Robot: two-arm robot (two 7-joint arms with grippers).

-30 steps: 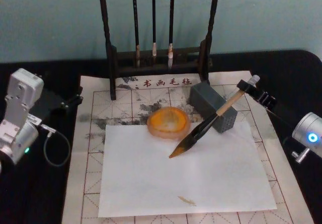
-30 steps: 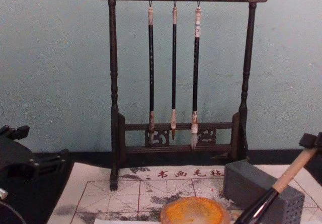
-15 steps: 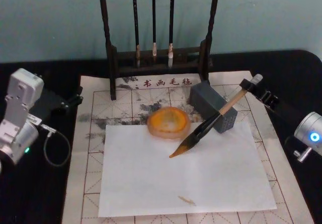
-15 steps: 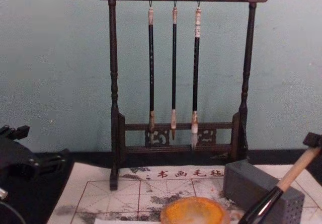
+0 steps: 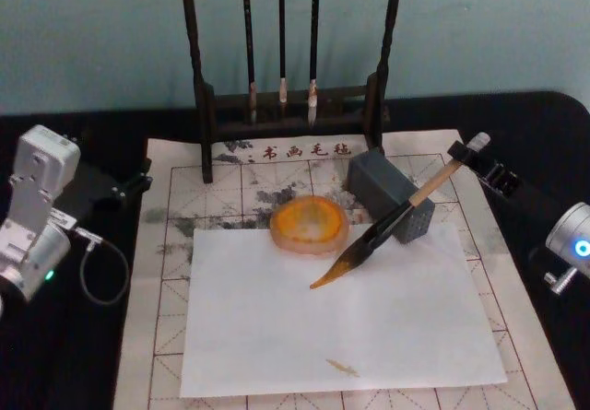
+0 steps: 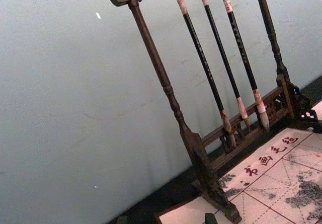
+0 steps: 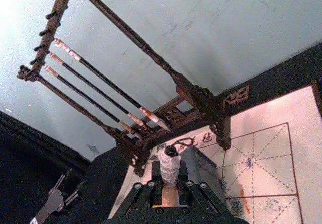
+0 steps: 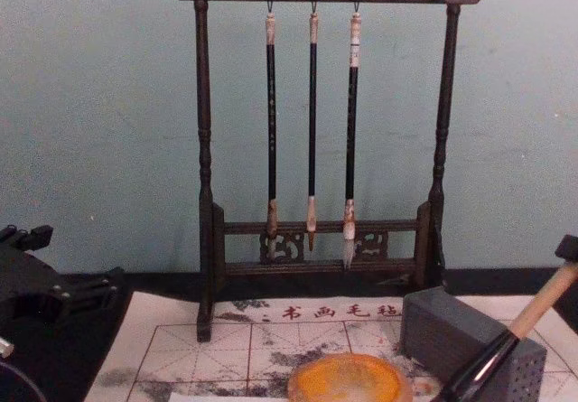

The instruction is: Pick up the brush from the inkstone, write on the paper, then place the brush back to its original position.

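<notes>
The brush [image 5: 419, 193] slants down to the left, with its white cap at the top. My right gripper [image 5: 464, 155] is shut on the pale handle just under that cap [image 7: 169, 164]. The handle crosses the near corner of a grey block [image 5: 387, 193], and the dark bristle tip [image 5: 321, 282] meets a plain white sheet [image 5: 350, 327]. That sheet lies on the paper [image 5: 159, 309], which has a red grid. Left of the bristles sits the round orange inkstone [image 5: 309, 223]. In the chest view the handle [image 8: 540, 304] rises toward the right edge. My left gripper [image 5: 138, 178] is parked open at the paper's left edge.
A dark wooden rack [image 5: 205, 106] with three thin hanging brushes [image 8: 312, 122] stands at the back of the paper. A small brown mark [image 5: 342, 367] lies on the white sheet near its front edge. Black cloth [image 5: 544, 134] covers the table.
My right gripper has shifted a little to the right with the brush's top end, so the handle leans lower over the grey block. The bristle tip has stayed put. The left arm has not moved.
</notes>
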